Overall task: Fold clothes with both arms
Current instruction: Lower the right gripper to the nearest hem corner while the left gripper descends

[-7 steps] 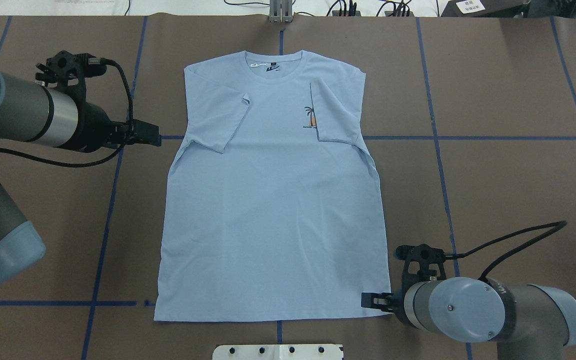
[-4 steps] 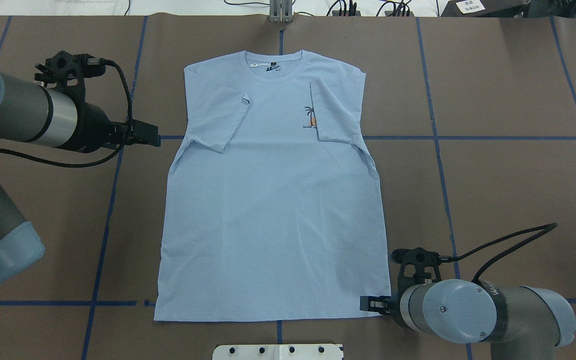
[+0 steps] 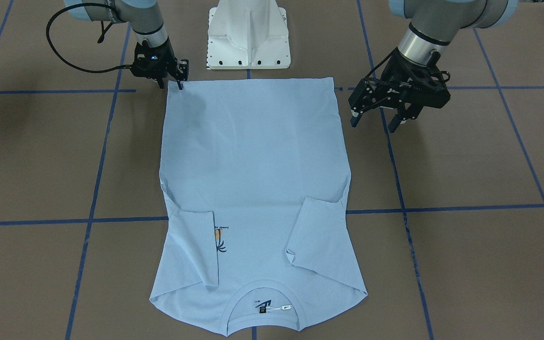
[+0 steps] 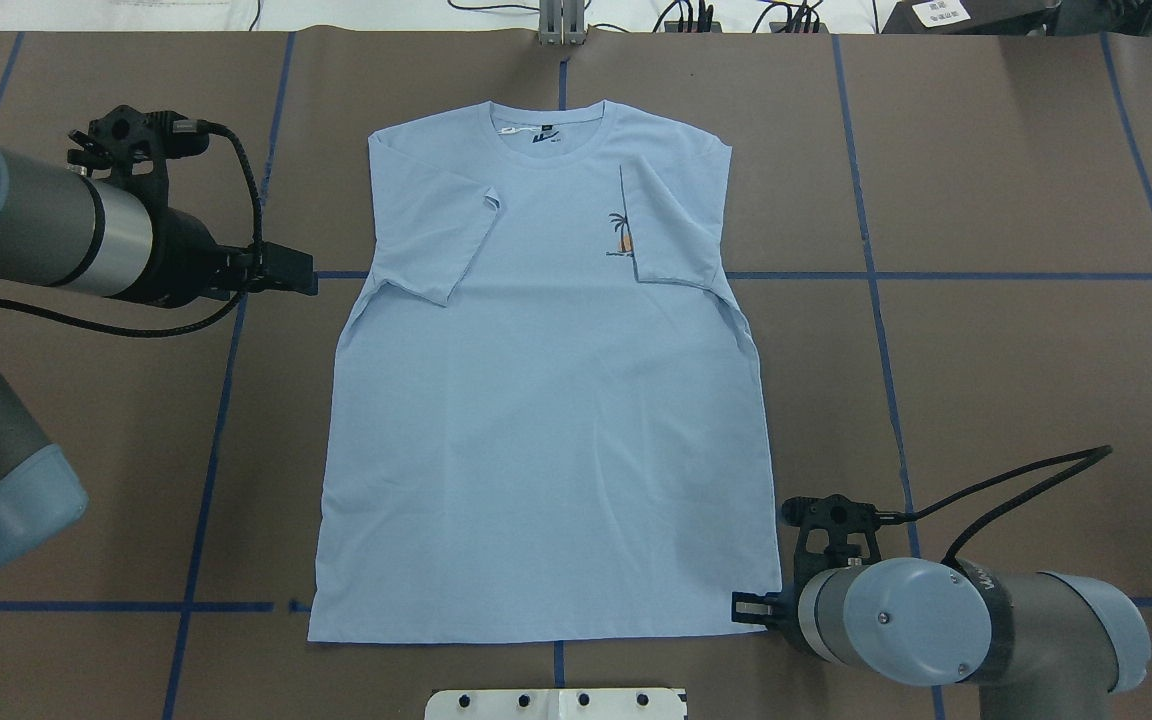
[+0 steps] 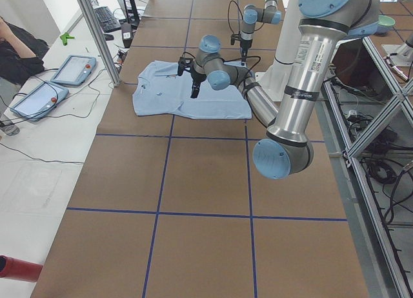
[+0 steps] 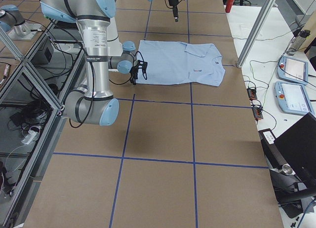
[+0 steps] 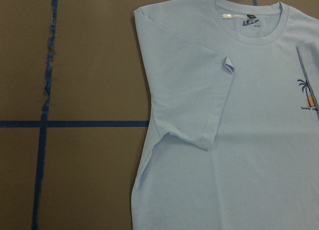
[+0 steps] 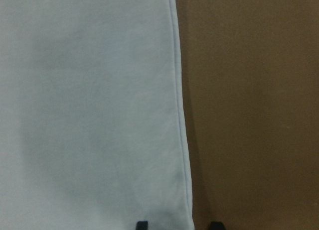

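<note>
Where overhead view half hides my right gripper [image 4: 739, 607] under its own wrist, right wrist camera shows fingertips [image 8: 142, 224] parted: one over T-shirt [image 4: 546, 420] hem corner, other over bare desk [image 4: 986, 350]. Front view shows my left gripper [image 3: 373, 123] spread, beside shirt's side edge, clear of cloth. Left wrist camera: no fingers in shot; folded-in sleeve [image 7: 199, 100], neck label [image 7: 249, 24], chest print [image 7: 306, 93] cut by frame edge. T-shirt flat, mid-desk.
</note>
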